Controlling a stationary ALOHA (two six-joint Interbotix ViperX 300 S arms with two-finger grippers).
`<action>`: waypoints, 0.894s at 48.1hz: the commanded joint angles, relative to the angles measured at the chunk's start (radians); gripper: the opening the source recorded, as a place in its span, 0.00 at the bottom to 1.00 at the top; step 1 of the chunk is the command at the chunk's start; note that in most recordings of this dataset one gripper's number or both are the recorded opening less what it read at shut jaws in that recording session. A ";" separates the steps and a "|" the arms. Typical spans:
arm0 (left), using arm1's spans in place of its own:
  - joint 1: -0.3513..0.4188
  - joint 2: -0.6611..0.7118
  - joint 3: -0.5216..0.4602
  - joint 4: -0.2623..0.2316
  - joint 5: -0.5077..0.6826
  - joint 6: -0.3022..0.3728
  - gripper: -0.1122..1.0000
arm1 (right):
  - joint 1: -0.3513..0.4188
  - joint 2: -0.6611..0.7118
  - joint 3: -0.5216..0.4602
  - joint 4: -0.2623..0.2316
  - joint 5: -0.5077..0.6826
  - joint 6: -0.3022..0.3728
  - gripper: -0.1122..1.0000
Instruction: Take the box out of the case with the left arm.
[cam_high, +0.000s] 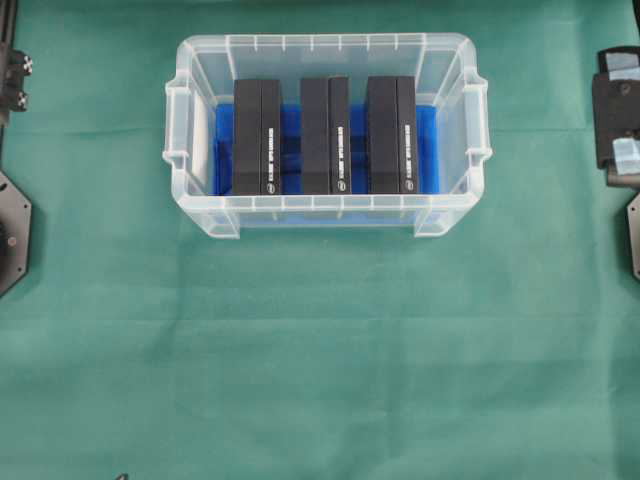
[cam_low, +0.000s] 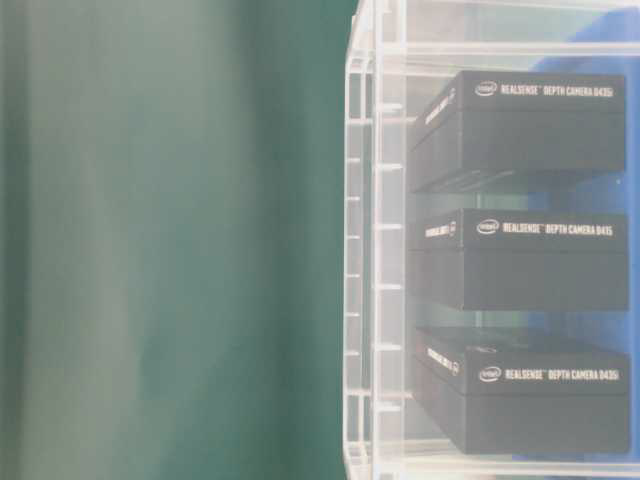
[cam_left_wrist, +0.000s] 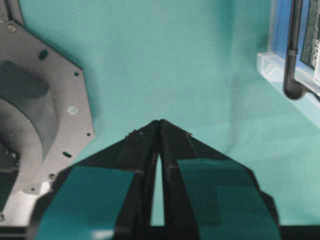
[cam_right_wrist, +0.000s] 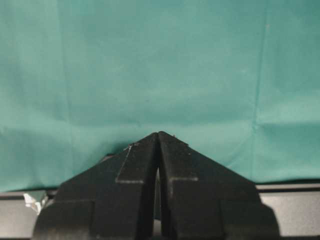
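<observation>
We see the case (cam_high: 327, 205) on the green-clothed table (cam_high: 320, 360), three black boxes (cam_high: 324, 135) standing inside it. Both the left gripper (cam_left_wrist: 160, 122) and right gripper (cam_right_wrist: 158, 134) have jaws pressed together at the tips, holding nothing.

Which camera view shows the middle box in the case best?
The overhead view: the middle box shows whole between its neighbours in the case. The table-level view shows its labelled side through the wall; the left wrist view only a case corner; the right wrist view nothing.
</observation>
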 joint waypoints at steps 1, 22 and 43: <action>0.006 0.014 -0.029 -0.002 0.002 0.002 0.20 | -0.002 -0.003 -0.023 -0.006 -0.003 0.002 0.10; 0.009 0.021 -0.032 -0.002 0.000 -0.005 0.99 | 0.000 -0.002 -0.023 -0.006 -0.003 0.002 0.10; 0.009 0.026 -0.035 -0.012 0.000 -0.005 0.98 | 0.000 -0.002 -0.023 -0.008 -0.003 0.002 0.10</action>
